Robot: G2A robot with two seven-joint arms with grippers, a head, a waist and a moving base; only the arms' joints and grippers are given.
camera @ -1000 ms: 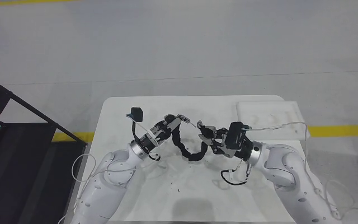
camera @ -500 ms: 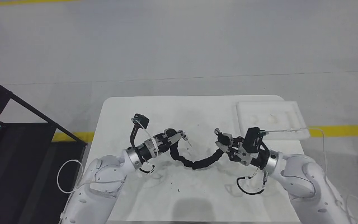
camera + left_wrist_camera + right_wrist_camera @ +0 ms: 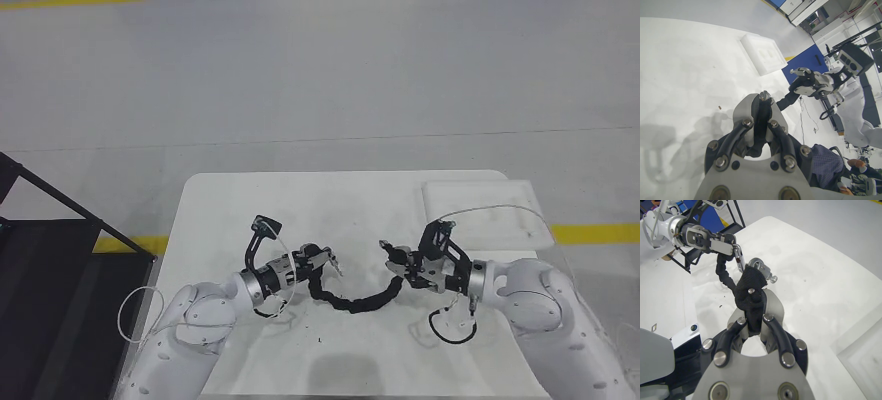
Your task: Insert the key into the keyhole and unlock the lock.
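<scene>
A cable lock in a black fabric sleeve (image 3: 355, 300) sags between my two grippers above the white table (image 3: 300, 200). My left gripper (image 3: 318, 260) is shut on one end of the sleeve (image 3: 761, 117), with a small metal tip (image 3: 764, 95) poking out past the fingers. A silver key-like piece (image 3: 739, 256) hangs beside that gripper. My right gripper (image 3: 395, 264) is shut on the other end (image 3: 750, 289), where a metal pin head (image 3: 764, 271) sticks out. The two ends are apart.
A white foam tray (image 3: 490, 210) lies at the table's far right corner, also seen from the left wrist (image 3: 763, 54). A black metal rack (image 3: 60, 230) stands off the table's left side. Loose white wires (image 3: 450, 325) trail by the right arm.
The two cable ends, close together a second ago, have been pulled apart. Both grippers have drawn back toward the near side, and the cable now hangs in a shallow curve between them.
</scene>
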